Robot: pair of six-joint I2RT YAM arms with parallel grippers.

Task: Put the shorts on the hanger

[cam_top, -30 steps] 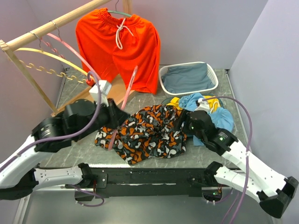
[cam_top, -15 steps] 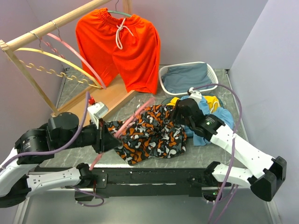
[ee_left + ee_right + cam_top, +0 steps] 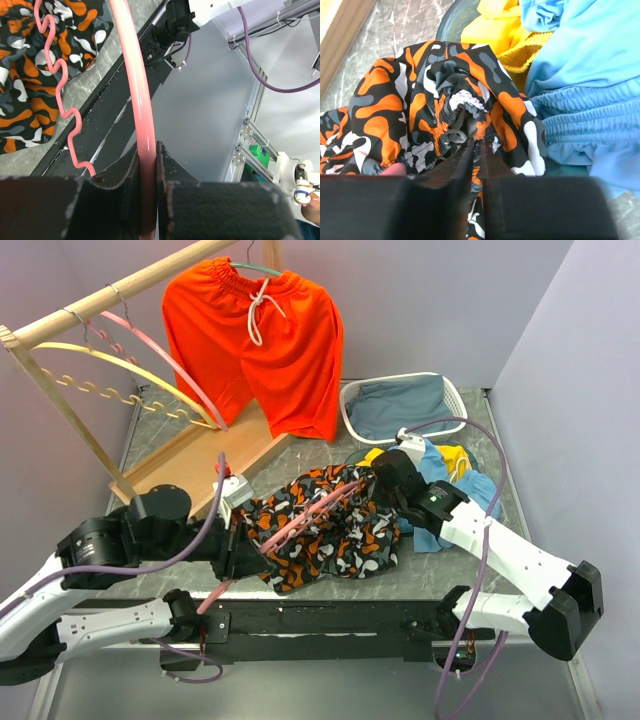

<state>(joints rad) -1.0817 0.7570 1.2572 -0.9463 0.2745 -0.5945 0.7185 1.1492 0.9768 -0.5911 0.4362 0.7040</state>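
You're swinging the hanger [image 3: 132, 75] down over the shorts [image 3: 385, 105]; left pincer [image 3: 148, 152] clamping it, right pincer [image 3: 476, 146] pinching waistband; small pinch risking slipping.

Bright, even light; near pincer bodies blurred.

Behind the shorts [image 3: 330, 532], bare surface [image 3: 320, 455] btwn rack base [image 3: 195, 458] & basket [image 3: 405, 430] leaves a gap, w/ orange shorts [image 3: 255, 340] hanging near it. Right side is blocked by a clothes pile [image 3: 465, 485] touching the shorts; the hanger [image 3: 300, 523] lies diagonally across them, left arm [image 3: 140, 535] filling the front-left.
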